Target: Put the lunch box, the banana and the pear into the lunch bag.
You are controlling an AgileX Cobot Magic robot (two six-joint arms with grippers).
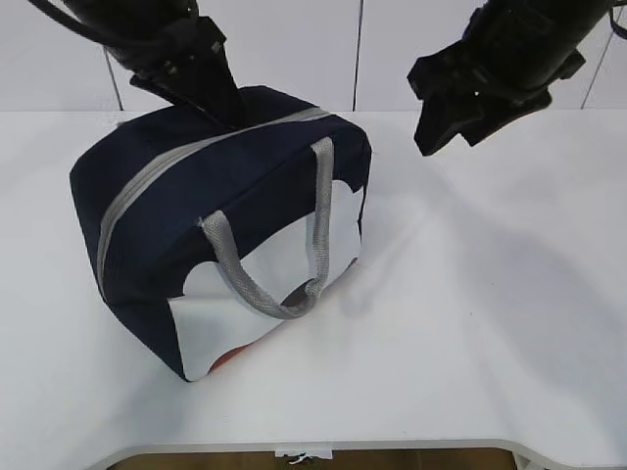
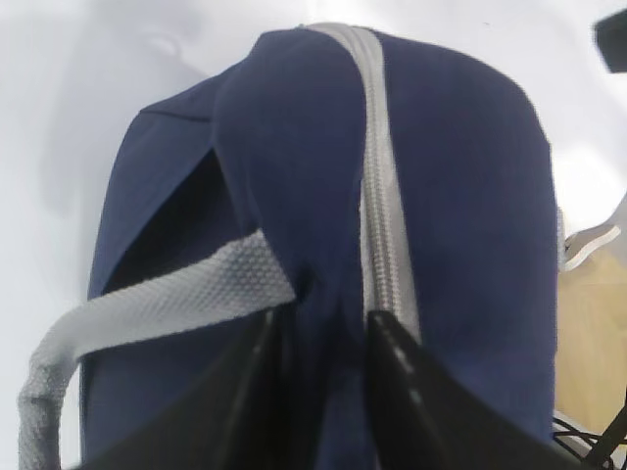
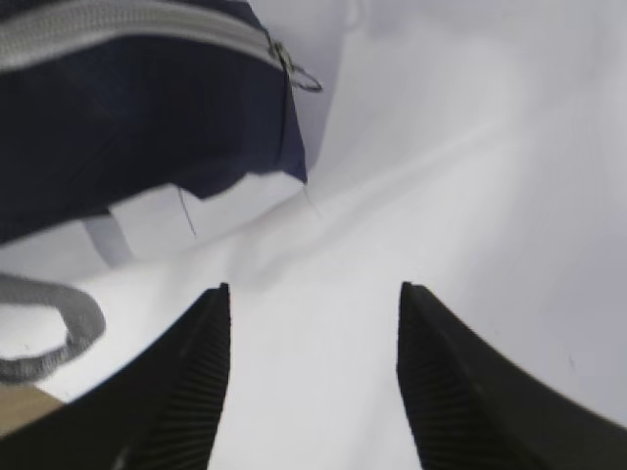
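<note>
The navy-blue lunch bag (image 1: 225, 225) stands on the white table with its grey zipper (image 1: 167, 166) closed along the top. My left gripper (image 1: 227, 116) is at the bag's far top end, opening to release a fold of its navy fabric (image 2: 323, 328) beside the zipper (image 2: 377, 196). My right gripper (image 1: 441, 127) hangs open and empty in the air to the right of the bag; between its fingers I see bare table (image 3: 313, 294). The metal ring pull (image 3: 299, 73) lies at the bag's corner. The lunch box, the banana and the pear are out of view.
A grey webbing handle (image 1: 260, 284) hangs over the white side panel (image 1: 284, 284); the other handle (image 2: 147, 304) lies next to my left fingers. The table's front edge (image 1: 313, 446) is near the bag. A white wall stands behind.
</note>
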